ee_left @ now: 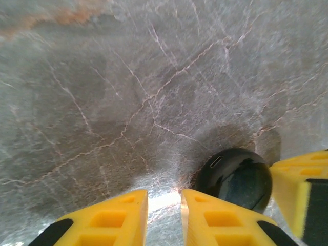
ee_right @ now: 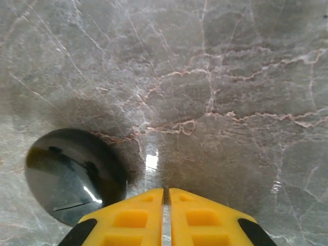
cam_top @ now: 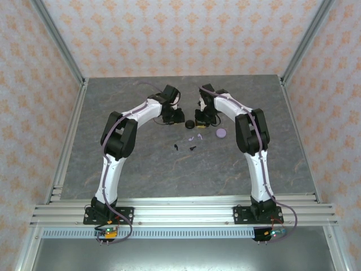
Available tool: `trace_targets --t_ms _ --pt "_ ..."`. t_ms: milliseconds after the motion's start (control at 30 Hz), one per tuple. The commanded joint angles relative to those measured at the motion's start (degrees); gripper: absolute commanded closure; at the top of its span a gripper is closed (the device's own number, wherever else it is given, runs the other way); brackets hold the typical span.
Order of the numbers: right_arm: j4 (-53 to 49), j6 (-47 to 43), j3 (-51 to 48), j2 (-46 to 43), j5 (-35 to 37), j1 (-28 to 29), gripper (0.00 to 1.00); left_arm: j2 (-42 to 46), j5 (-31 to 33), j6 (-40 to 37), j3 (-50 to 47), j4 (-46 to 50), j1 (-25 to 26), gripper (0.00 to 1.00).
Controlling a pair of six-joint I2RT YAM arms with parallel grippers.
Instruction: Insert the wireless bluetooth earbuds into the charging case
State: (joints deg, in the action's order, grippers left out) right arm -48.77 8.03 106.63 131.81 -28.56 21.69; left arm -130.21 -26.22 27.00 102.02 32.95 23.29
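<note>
**Grey veined marble bench (cam_top: 141, 169): tiny wireless earbuds (cam_top: 199, 136) lie loose**

Two pale lavender pieces and two black pieces (cam_top: 193, 148) rest mid-bench, outside any case. A round lavender case (cam_top: 221, 133) sits just right of the lavender pair. A glossy round black case (cam_top: 190, 124) lies behind them, between both arms. The right jaws are pressed together, empty. The left jaws stand almost together, with a slit of bench between the yellow fingers (ee_left: 123, 215), holding nothing.
</note>
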Motion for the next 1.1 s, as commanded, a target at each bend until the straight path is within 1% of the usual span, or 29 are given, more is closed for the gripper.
trace_targets --t_ms 0,200,300,467,633,767,833,967,1067 --pt "-0.56 1.08 2.42 1.80 -0.90 0.22 0.88 -0.83 -0.50 0.30 1.18 2.30 0.80 0.76" --pt "-1.64 1.04 4.85 3.60 -1.46 0.26 0.88 -0.46 0.01 -0.26 0.10 3.06 1.51 0.76" --pt "-2.28 1.00 6.41 4.62 -0.99 0.26 0.88 0.84 0.30 -0.11 -2.19 2.44 1.62 0.76" --pt "-3.91 0.67 10.10 6.88 -0.63 0.28 0.88 3.13 -2.65 -0.20 -6.02 -0.13 1.84 0.76" --pt "-6.30 0.03 14.83 9.63 -0.56 0.22 0.87 4.55 -4.89 -1.39 -7.53 -0.02 2.61 0.74" --pt "-7.36 -0.03 17.45 10.92 0.30 0.23 0.86 6.17 -4.35 -1.26 -9.18 0.34 3.04 0.73" --pt "-7.58 0.22 18.14 10.86 1.56 0.21 0.85 7.43 -2.82 -1.16 -10.05 0.78 3.01 0.72" --pt "-7.40 1.14 17.60 9.13 4.33 0.19 0.82 9.26 0.32 -1.97 -10.04 2.89 2.75 0.68" --pt "-6.61 1.71 15.48 6.72 6.38 -0.07 0.81 10.04 0.46 -2.61 -8.98 3.90 2.06 0.66"
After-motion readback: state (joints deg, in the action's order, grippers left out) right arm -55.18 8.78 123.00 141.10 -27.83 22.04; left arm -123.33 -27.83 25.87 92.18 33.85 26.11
